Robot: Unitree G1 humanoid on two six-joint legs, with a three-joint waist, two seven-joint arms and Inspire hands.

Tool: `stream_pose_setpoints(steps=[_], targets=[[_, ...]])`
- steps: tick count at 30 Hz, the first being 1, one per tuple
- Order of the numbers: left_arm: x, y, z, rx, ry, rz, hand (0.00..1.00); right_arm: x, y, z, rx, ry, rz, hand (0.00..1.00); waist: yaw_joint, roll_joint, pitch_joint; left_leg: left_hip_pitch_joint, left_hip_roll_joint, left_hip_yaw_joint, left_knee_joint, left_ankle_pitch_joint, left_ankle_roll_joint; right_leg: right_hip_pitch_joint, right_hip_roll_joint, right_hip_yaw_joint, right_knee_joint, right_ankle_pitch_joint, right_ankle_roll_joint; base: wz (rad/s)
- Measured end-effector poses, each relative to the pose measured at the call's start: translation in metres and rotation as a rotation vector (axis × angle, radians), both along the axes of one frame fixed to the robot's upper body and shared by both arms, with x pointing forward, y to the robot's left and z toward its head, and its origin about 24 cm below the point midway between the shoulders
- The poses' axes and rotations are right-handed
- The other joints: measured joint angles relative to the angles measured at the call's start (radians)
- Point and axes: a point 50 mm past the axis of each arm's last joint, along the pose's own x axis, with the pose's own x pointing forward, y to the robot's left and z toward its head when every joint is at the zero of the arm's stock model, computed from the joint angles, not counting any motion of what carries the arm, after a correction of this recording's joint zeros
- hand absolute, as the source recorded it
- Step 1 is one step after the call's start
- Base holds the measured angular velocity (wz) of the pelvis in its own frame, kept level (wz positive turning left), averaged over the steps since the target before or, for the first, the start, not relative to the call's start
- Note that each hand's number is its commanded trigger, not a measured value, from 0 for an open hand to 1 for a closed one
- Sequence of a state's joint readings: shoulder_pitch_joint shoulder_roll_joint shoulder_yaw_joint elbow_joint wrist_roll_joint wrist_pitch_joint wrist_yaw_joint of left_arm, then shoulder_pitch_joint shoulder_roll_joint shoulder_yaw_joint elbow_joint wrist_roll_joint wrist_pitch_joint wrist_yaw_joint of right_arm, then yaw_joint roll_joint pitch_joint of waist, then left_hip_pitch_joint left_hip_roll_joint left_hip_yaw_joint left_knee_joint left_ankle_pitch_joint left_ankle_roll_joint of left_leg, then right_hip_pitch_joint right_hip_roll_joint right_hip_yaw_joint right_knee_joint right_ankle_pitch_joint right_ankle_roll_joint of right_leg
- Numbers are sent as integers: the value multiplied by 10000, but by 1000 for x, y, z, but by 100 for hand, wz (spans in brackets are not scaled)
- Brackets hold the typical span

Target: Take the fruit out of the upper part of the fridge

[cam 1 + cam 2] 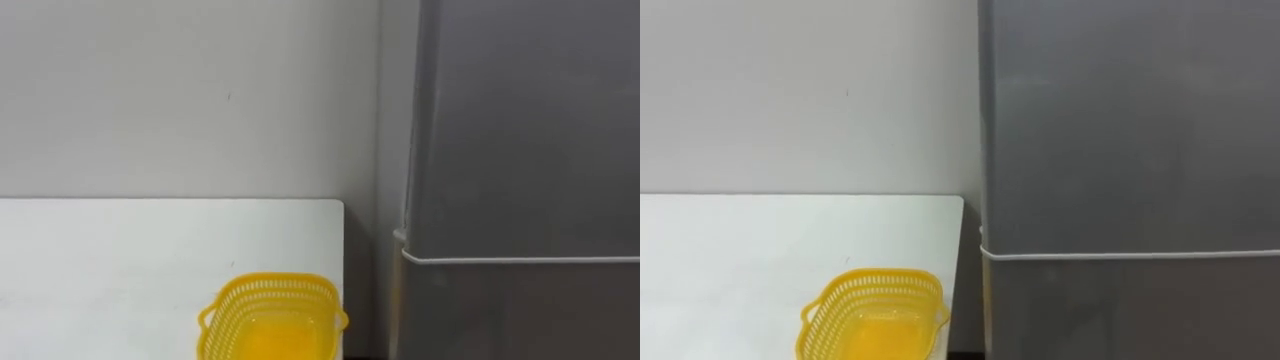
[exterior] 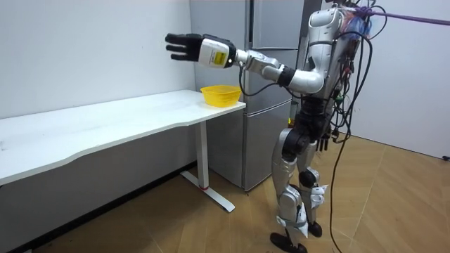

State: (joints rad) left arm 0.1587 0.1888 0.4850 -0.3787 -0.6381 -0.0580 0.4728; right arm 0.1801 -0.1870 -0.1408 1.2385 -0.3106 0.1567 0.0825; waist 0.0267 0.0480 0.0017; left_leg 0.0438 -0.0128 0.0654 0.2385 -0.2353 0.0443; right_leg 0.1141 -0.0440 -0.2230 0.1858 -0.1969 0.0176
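The grey fridge [image 1: 520,130] stands right of the white table, and its upper door [image 1: 1130,120] is shut above the seam to the lower door. In the room view I stand before the fridge [image 2: 271,35]. My left arm stretches out level toward the room view's left, over the table's end. The left hand [image 2: 184,46] is open with its fingers spread and holds nothing, well apart from the fridge. Beside my hip the right hand [image 2: 325,143] hangs with its fingers relaxed.
An empty yellow plastic basket [image 1: 270,320] sits at the right end of the white table [image 1: 120,250], close to its edge beside the fridge. A bare wall [image 1: 190,100] runs behind the table. Wooden floor [image 2: 394,204] lies open behind me.
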Motion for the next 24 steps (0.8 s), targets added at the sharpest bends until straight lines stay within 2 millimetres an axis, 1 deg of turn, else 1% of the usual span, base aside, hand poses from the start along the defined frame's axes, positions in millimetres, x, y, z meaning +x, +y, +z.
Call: stream_pose_setpoints(steps=[2, 4, 8, 10, 12, 13, 14, 16, 19, 21, 24], targets=[[6, -4, 4, 169, -147, -509, 0, 0, 0, 0, 61, 97, -30, 0, -31, 9, -2, -31, 0, 5, 9, 0, 0, -25, 1, 9, 6, 3, -4, 0], [16, -12, 11, 328, -442, -1536, 0, 0, 1, 0, 198, 156, -39, 0, -107, 10, -3, -77, -3, -12, 23, 1, 1, -10, 2, 10, 6, 5, -8, 0], [27, -28, 22, 1144, -704, -3360, 0, -1, 2, 0, 381, 280, 141, 0, -314, 6, 1, -89, -5, -9, 18, 3, 3, -10, 0, 12, 7, 6, -9, 0], [34, -37, 26, 1601, -917, -4384, 0, -2, 1, 0, 363, 380, 340, 0, -417, 40, 42, -103, 1, 46, 3, 3, 4, -46, -8, 10, 11, 6, -9, -2], [37, -43, 27, 1841, -962, -5063, 0, 0, 1, 0, 313, 350, 495, 0, -475, 58, 36, -164, 5, 106, -3, 2, 6, -132, -17, 31, 22, 6, -9, -9], [40, -48, 26, 1974, -915, -5505, 0, 0, 0, 0, 268, 349, 545, 0, -503, 106, 65, -172, 8, 144, -7, -4, 15, -165, -18, 61, 22, 6, -10, -10], [41, -50, 26, 2059, -884, -5723, 0, 0, -1, 0, 257, 357, 544, 0, -521, 127, 68, -185, 7, 145, -6, -5, 17, -177, -20, 61, 22, 7, -10, -6], [48, -64, 28, 2427, -922, -6661, 0, -1, -2, 1, 247, 411, 529, 0, -562, 178, 51, -243, 2, 155, -7, -6, 20, -263, -24, 65, 19, 7, -9, 0], [54, -79, 33, 3140, -818, -7791, 0, 2, -2, 1, 264, 490, 548, 0, -707, 196, 35, -213, 3, 152, -10, 0, 21, -265, -19, 66, 10, 7, -9, 0], [56, -86, 37, 3516, -865, -8389, 0, 4, -3, 1, 252, 527, 668, 0, -803, 213, 24, -195, 4, 159, -3, 4, 22, -269, -17, 87, 9, 7, -9, 0], [60, -98, 44, 4231, -994, -9123, 0, 6, -4, 1, 343, 623, 808, 0, -853, 218, 20, -180, 8, 199, -6, 4, 22, -276, -11, 198, 5, 6, -8, -5]])
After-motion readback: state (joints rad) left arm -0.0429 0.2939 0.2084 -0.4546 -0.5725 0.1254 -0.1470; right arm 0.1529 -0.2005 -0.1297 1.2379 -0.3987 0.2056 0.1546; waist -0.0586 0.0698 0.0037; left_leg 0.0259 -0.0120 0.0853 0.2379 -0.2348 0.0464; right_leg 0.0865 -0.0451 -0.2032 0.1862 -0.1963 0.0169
